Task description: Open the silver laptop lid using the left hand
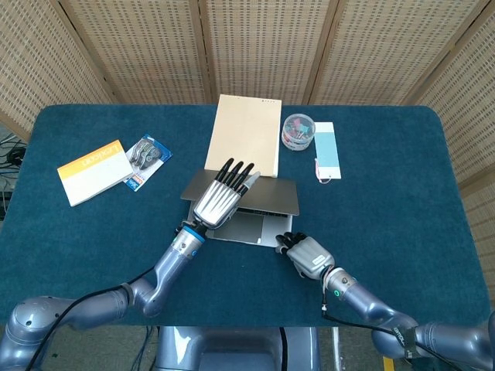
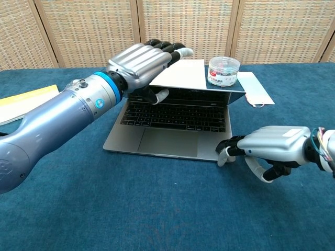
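The silver laptop [image 1: 267,202] lies mid-table with its lid [image 1: 274,192] raised part way. In the chest view the keyboard [image 2: 178,112] shows under the lifted lid [image 2: 209,93]. My left hand [image 1: 224,197] holds the lid's left front edge. Its fingers [image 2: 149,55] lie over the top and its thumb is tucked under the edge. My right hand [image 1: 308,253] sits at the base's front right corner. Its fingers are bent, their tips [image 2: 226,149] touch that corner, and it holds nothing.
A beige folder [image 1: 246,131] lies just behind the laptop. A clear jar of clips [image 2: 224,70] and a blue-and-white card [image 1: 327,151] are at the back right. A yellow booklet [image 1: 93,170] and a small packet [image 1: 147,158] lie to the left.
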Controlling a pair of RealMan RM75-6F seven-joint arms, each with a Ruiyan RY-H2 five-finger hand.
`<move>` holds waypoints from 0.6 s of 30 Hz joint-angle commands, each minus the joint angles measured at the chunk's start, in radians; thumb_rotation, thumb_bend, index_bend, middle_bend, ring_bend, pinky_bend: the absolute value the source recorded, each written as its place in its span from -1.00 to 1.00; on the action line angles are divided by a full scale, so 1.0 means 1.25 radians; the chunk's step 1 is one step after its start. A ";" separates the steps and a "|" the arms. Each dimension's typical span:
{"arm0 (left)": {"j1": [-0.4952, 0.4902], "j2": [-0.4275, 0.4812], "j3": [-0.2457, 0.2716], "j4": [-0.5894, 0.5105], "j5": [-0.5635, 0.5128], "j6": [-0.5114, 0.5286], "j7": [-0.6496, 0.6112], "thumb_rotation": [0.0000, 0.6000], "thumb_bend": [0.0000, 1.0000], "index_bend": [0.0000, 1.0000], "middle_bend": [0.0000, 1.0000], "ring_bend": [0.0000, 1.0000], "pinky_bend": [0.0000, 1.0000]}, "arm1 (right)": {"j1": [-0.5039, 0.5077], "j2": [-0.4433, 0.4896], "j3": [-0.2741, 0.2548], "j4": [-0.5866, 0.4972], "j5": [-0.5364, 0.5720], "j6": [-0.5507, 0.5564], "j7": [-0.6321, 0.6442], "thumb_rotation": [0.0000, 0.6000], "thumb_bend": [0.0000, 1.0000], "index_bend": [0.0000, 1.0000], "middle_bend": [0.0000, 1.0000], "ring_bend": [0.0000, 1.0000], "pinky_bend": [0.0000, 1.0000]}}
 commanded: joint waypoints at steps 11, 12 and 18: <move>-0.016 0.015 -0.019 0.009 -0.019 -0.004 0.001 1.00 -0.10 -1.00 -1.00 -1.00 -1.00 | 0.034 0.011 -0.008 -0.022 0.075 -0.020 -0.022 1.00 1.00 -0.62 -0.81 -0.96 -0.71; -0.018 0.016 -0.023 0.011 -0.022 -0.004 0.001 1.00 -0.10 -1.00 -1.00 -1.00 -1.00 | 0.036 0.012 -0.009 -0.024 0.080 -0.020 -0.023 1.00 1.00 -0.62 -0.81 -0.96 -0.71; -0.032 0.028 -0.040 0.016 -0.038 -0.006 0.004 1.00 -0.11 -1.00 -1.00 -1.00 -1.00 | 0.050 0.012 -0.020 -0.025 0.098 -0.017 -0.030 1.00 1.00 -0.62 -0.81 -0.96 -0.71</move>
